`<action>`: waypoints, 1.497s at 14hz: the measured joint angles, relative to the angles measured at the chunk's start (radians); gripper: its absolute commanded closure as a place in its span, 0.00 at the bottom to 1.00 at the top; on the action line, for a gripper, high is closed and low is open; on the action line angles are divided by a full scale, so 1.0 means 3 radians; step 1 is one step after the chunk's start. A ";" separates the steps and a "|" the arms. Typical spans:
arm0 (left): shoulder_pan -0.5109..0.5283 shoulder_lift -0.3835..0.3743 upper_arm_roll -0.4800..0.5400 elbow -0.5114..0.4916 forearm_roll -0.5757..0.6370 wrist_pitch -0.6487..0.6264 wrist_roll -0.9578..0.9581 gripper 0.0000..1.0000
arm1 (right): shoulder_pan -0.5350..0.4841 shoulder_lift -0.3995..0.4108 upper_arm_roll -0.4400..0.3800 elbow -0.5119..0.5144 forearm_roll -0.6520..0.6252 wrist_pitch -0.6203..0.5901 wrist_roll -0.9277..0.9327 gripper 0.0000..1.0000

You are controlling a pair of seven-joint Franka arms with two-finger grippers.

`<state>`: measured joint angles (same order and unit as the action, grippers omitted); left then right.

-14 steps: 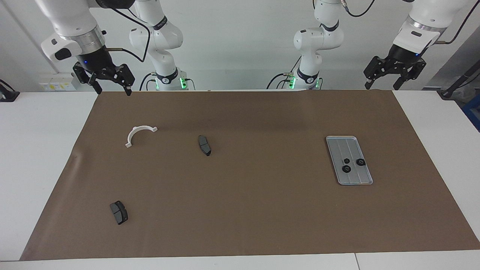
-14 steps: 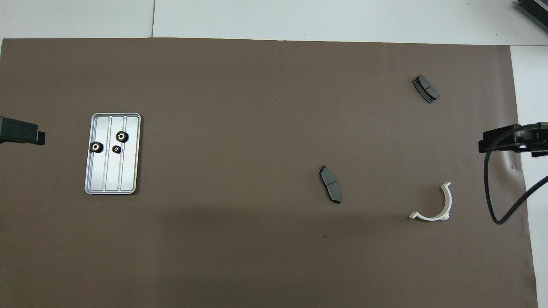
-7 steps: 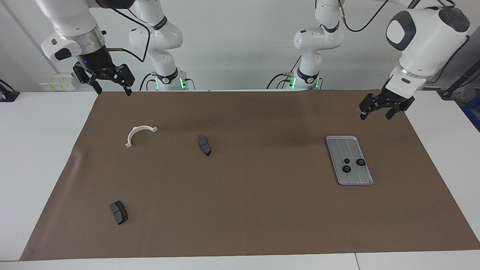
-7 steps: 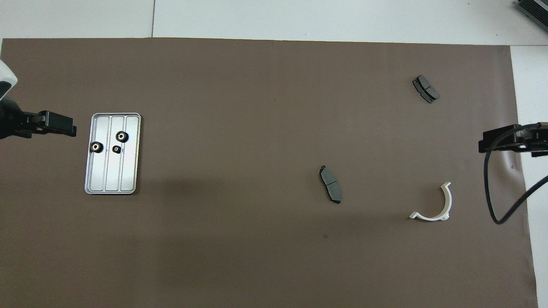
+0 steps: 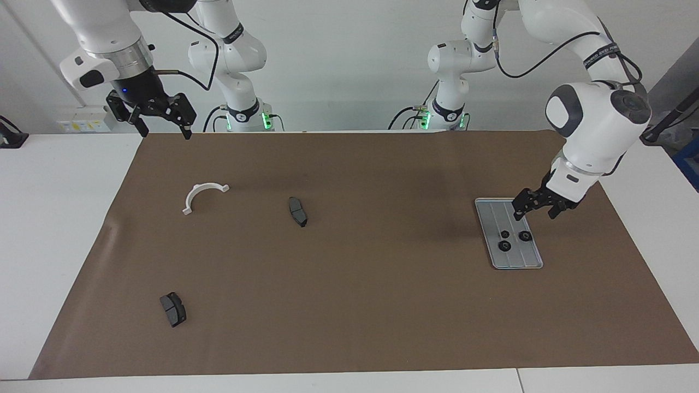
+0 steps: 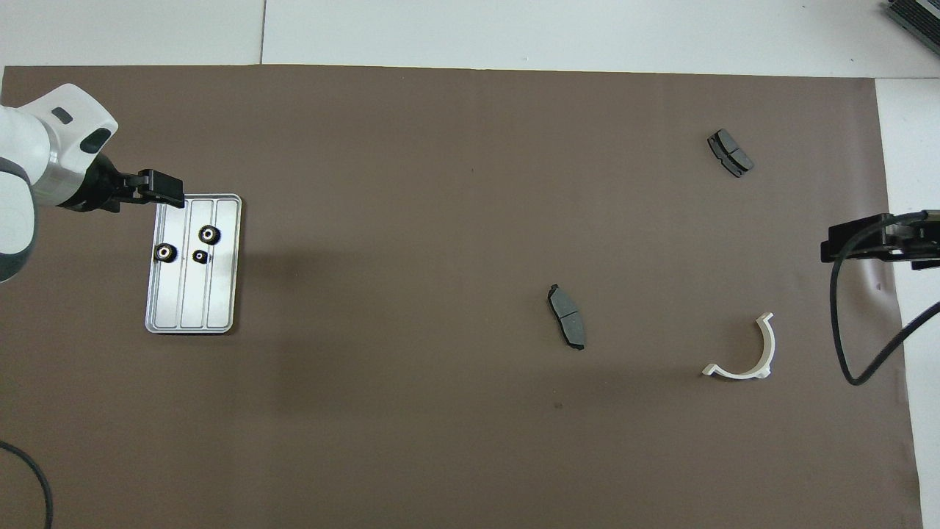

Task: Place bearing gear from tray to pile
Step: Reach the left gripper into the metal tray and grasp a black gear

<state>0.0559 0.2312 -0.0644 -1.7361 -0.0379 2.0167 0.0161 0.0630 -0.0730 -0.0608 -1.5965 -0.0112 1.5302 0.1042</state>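
Left gripper [image 5: 536,210] over tray [image 5: 493,210] edge, fingers spread, three gears [image 5: 513,239] in tray, right gripper [image 5: 163,126] waiting, fingers spread

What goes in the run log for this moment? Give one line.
left claw: open, over tray | gears: three, on tray | right claw: open, waiting

Three gears [image 5: 514,239] are sitting on the tray [image 5: 494,210], which is lying toward the left arm's end of the surface [image 5: 382,305]. A bracket [image 5: 203,195] and two brake pads [image 5: 297,211] are lying well apart from it, toward the right arm's end.
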 measured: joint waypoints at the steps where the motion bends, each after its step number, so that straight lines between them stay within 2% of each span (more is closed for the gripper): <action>1: -0.0001 0.0046 -0.0001 -0.0001 0.0000 0.0035 0.0000 0.00 | 0.0000 0.0000 0.0000 0.0000 0.0000 0.0000 0.0000 0.00; 12: -0.0175 0.0048 -0.0006 -0.0001 0.0001 -0.0115 -0.0290 0.00 | 0.0000 0.0000 0.0000 -0.0002 0.0000 0.0000 0.0000 0.00; 21: -0.0195 0.0064 0.0018 -0.0017 0.0024 -0.0209 -0.0273 0.00 | 0.0000 0.0000 0.0000 -0.0006 0.0000 0.0005 0.0000 0.00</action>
<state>-0.0026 0.2506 -0.0591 -1.7411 -0.0308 1.9540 -0.0658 0.0630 -0.0730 -0.0608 -1.5984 -0.0112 1.5318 0.1042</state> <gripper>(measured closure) 0.000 0.000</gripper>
